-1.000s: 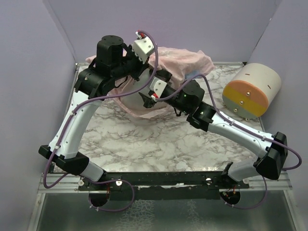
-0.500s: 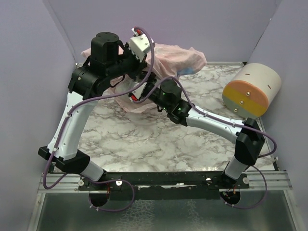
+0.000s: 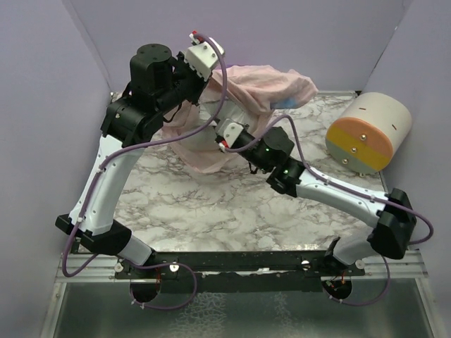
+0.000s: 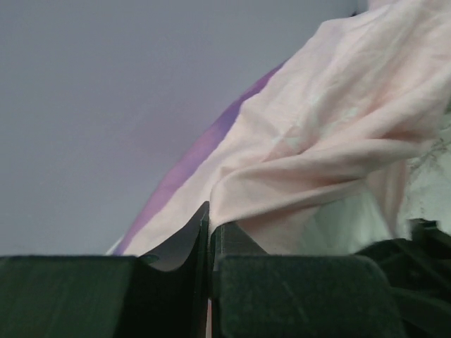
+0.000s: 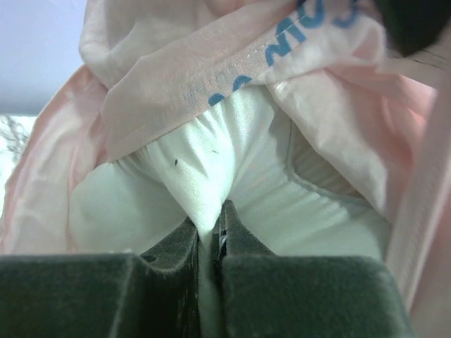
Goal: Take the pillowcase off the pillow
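Observation:
The pillowcase point(image 3: 271, 86) is bunched at the back of the table, pale pink inner side out, with a purple strip point(image 4: 184, 171) showing in the left wrist view. My left gripper point(image 4: 209, 220) is shut on a fold of it and holds it raised near the back wall. Inside the case's opening lies the white pillow point(image 5: 232, 151). My right gripper point(image 5: 217, 215) is shut on a pinch of the pillow's white cloth, just under the case's hem with blue lettering point(image 5: 296, 35). From above, the right gripper point(image 3: 217, 138) reaches into the pink folds.
A cream-and-orange cylinder point(image 3: 368, 132) lies on its side at the right edge of the marble table point(image 3: 211, 204). Purple walls close in the left, back and right. Both arms reach over the back middle part of the table.
My right gripper went from open to shut on the pillow's white cloth. The left arm has lifted the pillowcase a little higher and further back.

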